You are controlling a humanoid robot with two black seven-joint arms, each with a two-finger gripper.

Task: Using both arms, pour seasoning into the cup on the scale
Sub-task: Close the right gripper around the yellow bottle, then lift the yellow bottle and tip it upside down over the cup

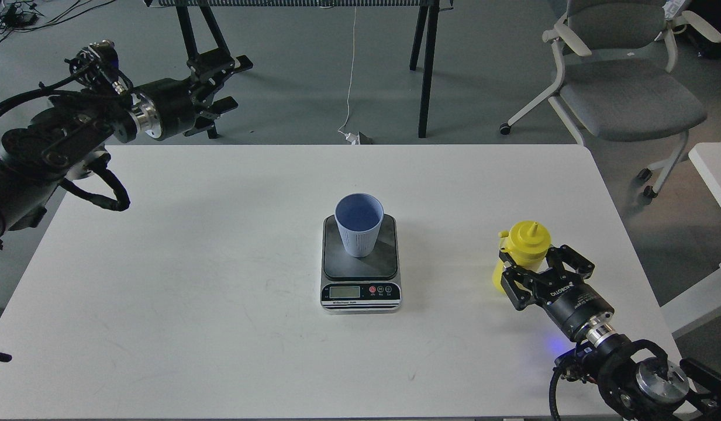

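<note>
Step in hand, as judged: acquisition of the seasoning (pixel 527 245) by the right end effector (pixel 535 270). Pouring not yet begun.

Seasoning found upright on the bench (pixel 220 327), near the right edge, roughly midway between far and near edges. Nozzle pointing up, small cap hanging at the bottle's left shoulder. Right end effector level with the bottle's body, fingers apart and set to either side of it; contact with the plastic cannot be confirmed from this view. Clamped, by appearance.

Scale (pixel 361 266) at the centre of the bench, display and buttons facing the near edge. Cup (pixel 359 225) standing upright on the far part of the platform, mouth open; interior looks empty, no contents discernible.

Left end effector (pixel 220 85) raised beyond the far left corner of the bench, fingers spread, holding nothing, well apart from cup and scale.

Next move, as judged: lift the bottle with gentle force, since soft plastic would likely squeeze and discharge early. Then carry toward the centre, tip the nozzle over the cup mouth. Left arm probably needed at the cup to steady it. Risk: knocking the light cup off the platform.
</note>
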